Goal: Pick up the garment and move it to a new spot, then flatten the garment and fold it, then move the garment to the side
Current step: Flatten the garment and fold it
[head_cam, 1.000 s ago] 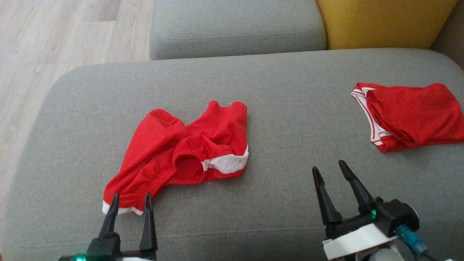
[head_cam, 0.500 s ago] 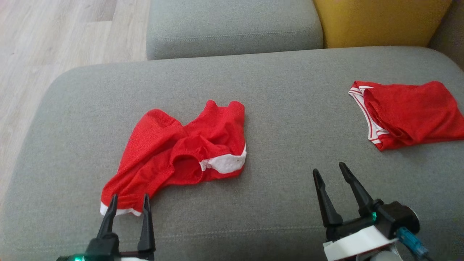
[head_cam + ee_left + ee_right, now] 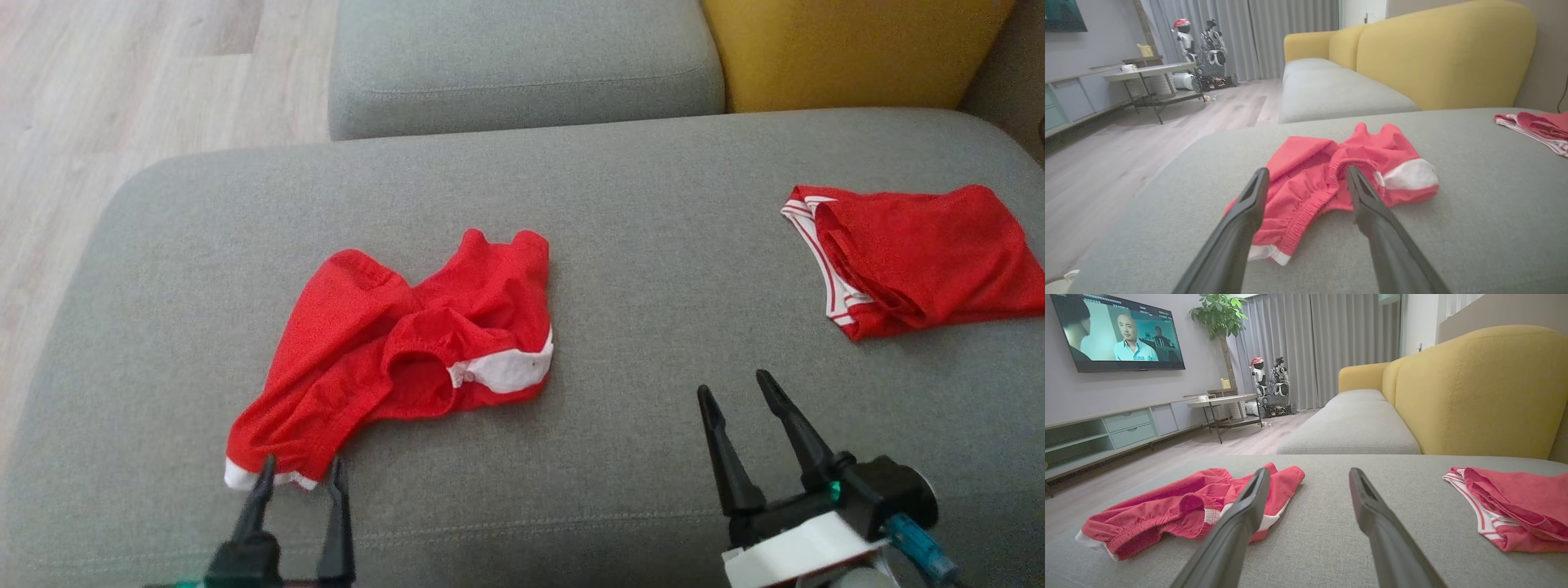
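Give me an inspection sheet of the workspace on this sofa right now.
Surface: grey fabric sofa cushion, carrying two garments.
Job's things: crumpled red garment with white trim, unfolded, left of centre.
Clutter: loosely folded red garment with white stripes, far right.
Grippers: left gripper open, fingers at the crumpled garment's near white hem; right gripper open over bare cushion, holding nothing.
Cables: blue-plugged cable at the right wrist.
Surroundings: yellow sofa back, pale wooden floor, wall television.

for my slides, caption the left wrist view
Open left claw facing a crumpled red garment on a grey sofa cushion
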{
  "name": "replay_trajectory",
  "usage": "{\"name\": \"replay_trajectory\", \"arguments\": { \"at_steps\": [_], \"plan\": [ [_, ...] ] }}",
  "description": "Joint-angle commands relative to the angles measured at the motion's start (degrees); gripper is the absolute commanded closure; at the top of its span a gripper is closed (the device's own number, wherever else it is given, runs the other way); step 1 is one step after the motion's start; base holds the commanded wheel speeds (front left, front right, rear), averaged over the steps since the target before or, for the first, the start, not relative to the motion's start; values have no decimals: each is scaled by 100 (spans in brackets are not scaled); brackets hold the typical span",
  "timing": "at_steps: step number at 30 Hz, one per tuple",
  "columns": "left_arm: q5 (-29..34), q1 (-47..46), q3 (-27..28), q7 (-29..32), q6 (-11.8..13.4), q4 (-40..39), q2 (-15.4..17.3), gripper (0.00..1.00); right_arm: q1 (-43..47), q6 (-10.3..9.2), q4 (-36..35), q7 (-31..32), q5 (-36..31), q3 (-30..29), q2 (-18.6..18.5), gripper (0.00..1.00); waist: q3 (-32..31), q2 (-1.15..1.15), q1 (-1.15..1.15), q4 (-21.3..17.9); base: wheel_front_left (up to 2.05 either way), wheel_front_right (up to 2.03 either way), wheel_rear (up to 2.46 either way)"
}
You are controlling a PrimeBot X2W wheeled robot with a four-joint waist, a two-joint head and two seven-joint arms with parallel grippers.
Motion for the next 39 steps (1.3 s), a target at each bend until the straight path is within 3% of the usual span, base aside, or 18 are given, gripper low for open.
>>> {"name": "replay_trajectory", "arguments": {
  "at_steps": [1, 7, 10, 18, 28, 32, 38, 39],
  "plan": [
    [35, -319, 155, -70, -86, -40, -31, 0, -197, -6, -168, -47, -19, 181, 15, 0, 23, 0, 0, -22, 0, 0, 0],
    [-350, -1008, -243, -70, -971, 801, -75, 0, -289, -6, -169, -47, -98, 305, 15, 0, 223, 0, 0, -133, 0, 0, 0],
    [-321, -1506, -463, -70, -1200, 1491, -104, 0, -359, -6, -167, -47, -152, 330, 15, 0, 344, 0, 0, -219, 0, 0, 0],
    [-652, -2829, -671, 176, -1037, 2956, -183, 0, -478, -6, -174, -47, -284, 329, -2, 0, 687, 0, 0, -433, 0, 0, 0],
    [-1084, -3631, -866, 390, -961, 3633, -191, 0, -727, -6, -153, -47, -325, 296, -1, 0, 1032, 0, 0, -681, 0, 0, 0],
    [-1113, -3755, -810, 493, -815, 3788, -163, 0, -754, -6, -167, -47, -335, 252, 1, 0, 1098, 0, 0, -758, 0, 0, 0],
    [-1185, -3809, -783, 583, -831, 3887, -96, 0, -754, -6, -177, -47, -341, 179, 4, 0, 1141, 0, 0, -782, 0, 0, 0],
    [-1196, -3815, -787, 594, -845, 3897, -85, 32, -755, -6, -177, -47, -339, 174, 5, 0, 1145, 0, 0, -783, 0, 0, 0]
  ]
}}
